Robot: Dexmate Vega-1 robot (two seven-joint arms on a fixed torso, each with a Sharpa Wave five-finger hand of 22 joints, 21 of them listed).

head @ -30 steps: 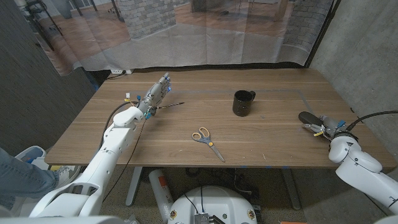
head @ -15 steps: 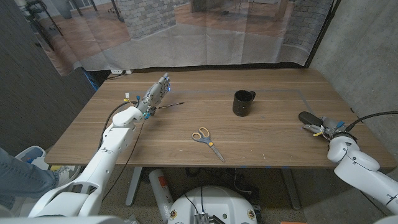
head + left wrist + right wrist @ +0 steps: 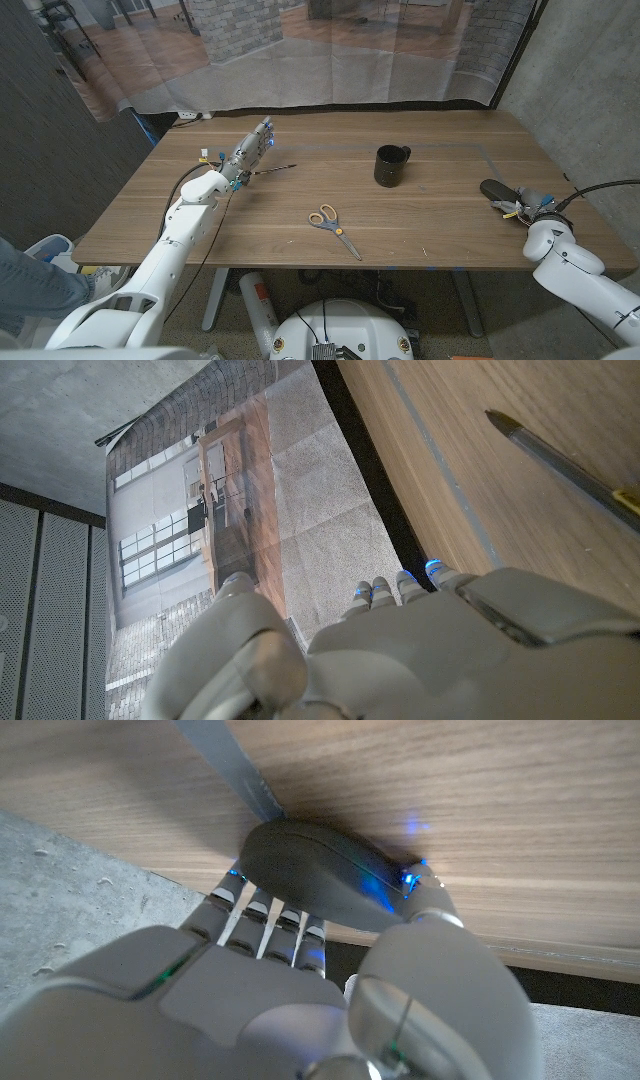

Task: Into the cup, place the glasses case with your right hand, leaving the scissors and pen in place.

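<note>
Over the last second my right hand [image 3: 527, 203] has crept slightly toward the glasses case [image 3: 494, 189], and nothing else on the counter [image 3: 430, 225] has shifted. In the right wrist view my fingers [image 3: 262, 908] reach along one side of the dark case [image 3: 322, 888] and the thumb sits at its other end, so they close around it while it lies on the wood near the right edge. From the head view I cannot tell how firm that grip is. The black cup [image 3: 390, 165] stands well apart, toward the middle. The scissors [image 3: 332, 226] lie nearer the front edge. My left hand [image 3: 251, 152] hovers with fingers straight and together, holding nothing, just beside the pen [image 3: 272, 169].
</note>
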